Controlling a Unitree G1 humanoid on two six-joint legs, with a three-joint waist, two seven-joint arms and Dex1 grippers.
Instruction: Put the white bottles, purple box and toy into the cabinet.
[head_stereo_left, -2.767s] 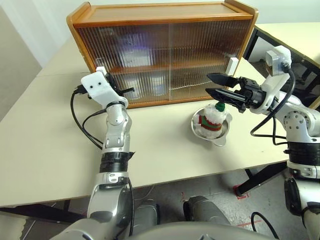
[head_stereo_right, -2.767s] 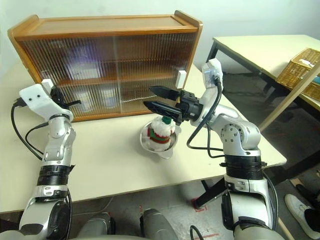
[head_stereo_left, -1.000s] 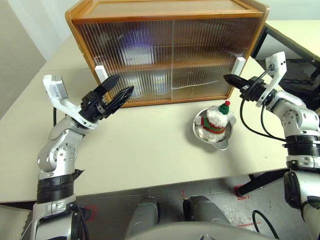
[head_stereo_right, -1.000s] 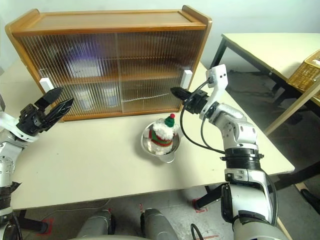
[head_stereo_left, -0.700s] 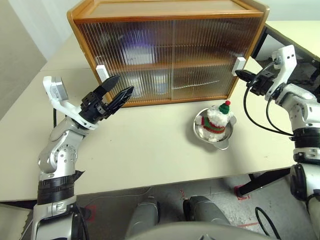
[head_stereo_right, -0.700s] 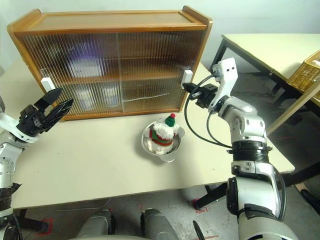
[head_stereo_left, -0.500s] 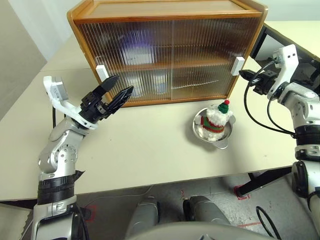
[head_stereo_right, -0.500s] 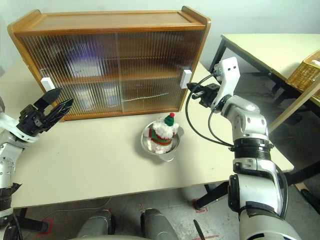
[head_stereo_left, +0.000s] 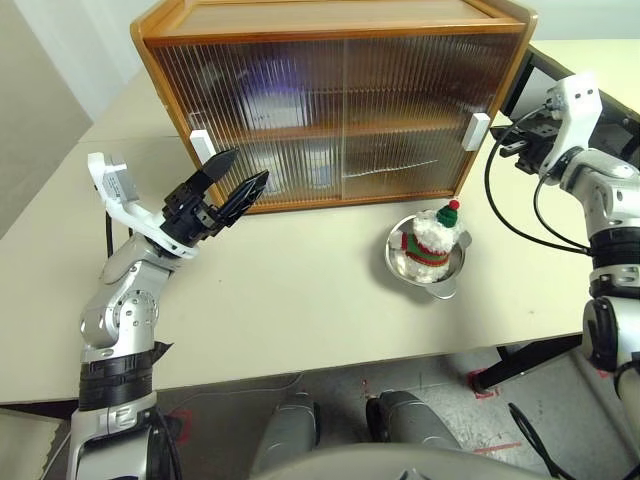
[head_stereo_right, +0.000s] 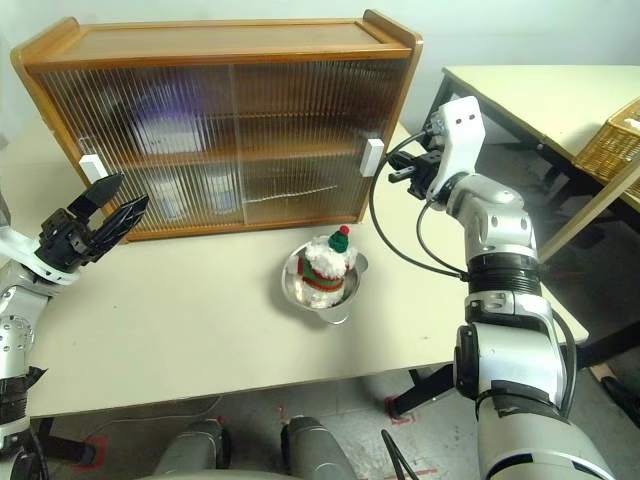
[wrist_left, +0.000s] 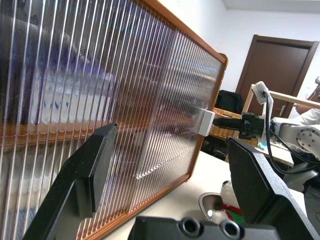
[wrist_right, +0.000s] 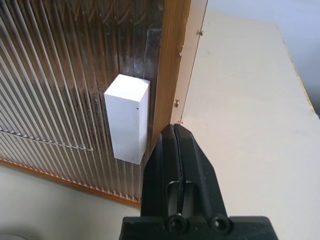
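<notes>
Here the cabinet (head_stereo_left: 335, 100) stands on the table (head_stereo_left: 290, 300) with both ribbed doors slid shut. Behind the left door, blurred pale and purple shapes show on the shelves; which items they are cannot be told. The toy (head_stereo_left: 432, 238) sits in a steel bowl (head_stereo_left: 427, 262) just in front of the cabinet's right end. The right gripper (wrist_right: 173, 132), fingers pressed together and holding nothing, points at the cabinet's right post beside the white handle (wrist_right: 126, 118). The left gripper (head_stereo_left: 232, 186), jaws spread wide and empty, hovers before the cabinet's left end, near the left handle (head_stereo_left: 201, 149).
</notes>
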